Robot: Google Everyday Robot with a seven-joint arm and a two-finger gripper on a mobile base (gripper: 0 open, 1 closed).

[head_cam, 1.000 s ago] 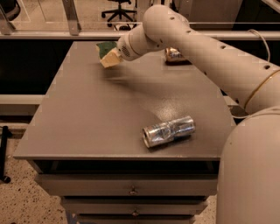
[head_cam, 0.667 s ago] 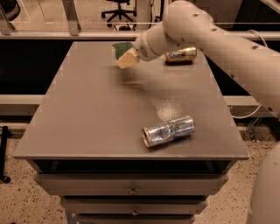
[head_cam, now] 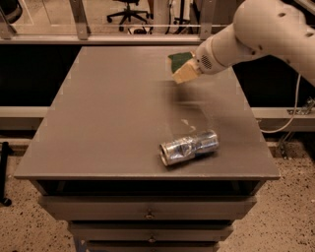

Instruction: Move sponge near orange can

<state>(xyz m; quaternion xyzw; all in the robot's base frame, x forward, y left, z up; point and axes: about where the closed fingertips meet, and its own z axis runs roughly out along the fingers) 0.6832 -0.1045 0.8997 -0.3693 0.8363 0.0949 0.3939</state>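
The sponge (head_cam: 181,66), dark green on top and pale yellow below, hangs tilted above the far right part of the grey table (head_cam: 108,123). My gripper (head_cam: 193,68) is shut on its right end, at the tip of the white arm (head_cam: 256,29) that reaches in from the upper right. The orange can is hidden; the arm covers the table's far right corner.
A dented silver can (head_cam: 189,146) lies on its side near the front right of the table. Drawers (head_cam: 147,214) sit below the front edge. A metal rail (head_cam: 98,42) runs behind the table, with an office chair (head_cam: 129,10) beyond it.
The arm has swung to the right, carrying the sponge from the far middle toward the far right. The orange can that showed at the far right corner is now covered by the arm.
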